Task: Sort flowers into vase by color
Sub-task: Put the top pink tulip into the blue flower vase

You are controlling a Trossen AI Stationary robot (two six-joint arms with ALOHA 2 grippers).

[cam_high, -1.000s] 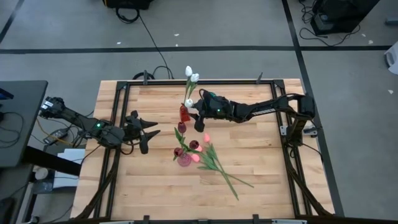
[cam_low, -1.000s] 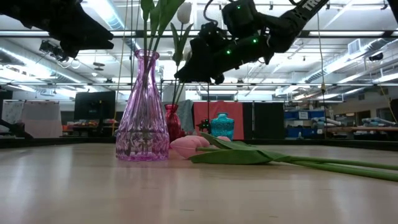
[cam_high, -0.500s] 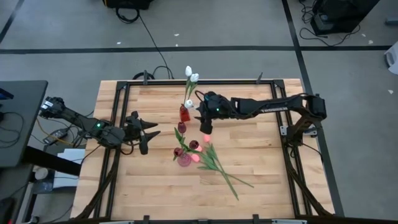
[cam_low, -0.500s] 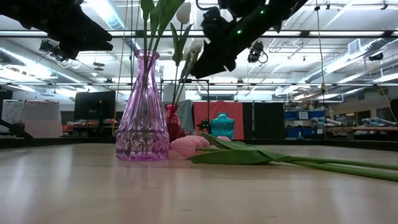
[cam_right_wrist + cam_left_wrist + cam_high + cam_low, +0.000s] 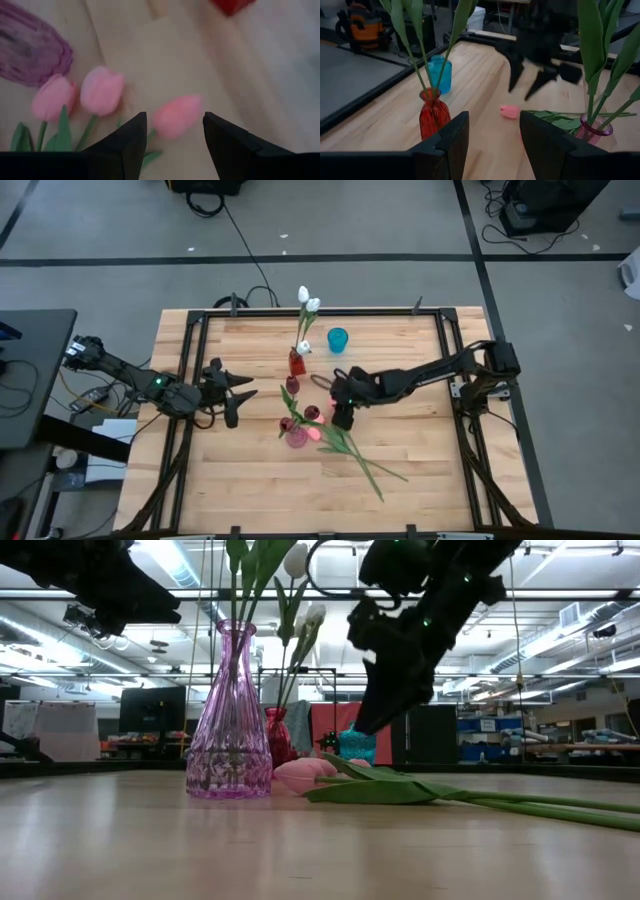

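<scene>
Pink tulips (image 5: 330,435) lie on the worktop (image 5: 420,470) — I have swung my right tool (image 5: 341,418), released and empty, down from the red vase (image 5: 297,363) over them; pickup comes next.

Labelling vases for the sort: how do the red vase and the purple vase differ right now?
Colour: the red vase is deep red glass, the purple vase pale violet.
Size: in the low view the red vase looks smaller, though it also stands farther back.
Contents: the red vase holds the white tulips, the purple vase the dark maroon tulips.
Neighbours: the pink tulips lie on the table beside the purple vase.
Shared: both stand upright, holding stems.
</scene>
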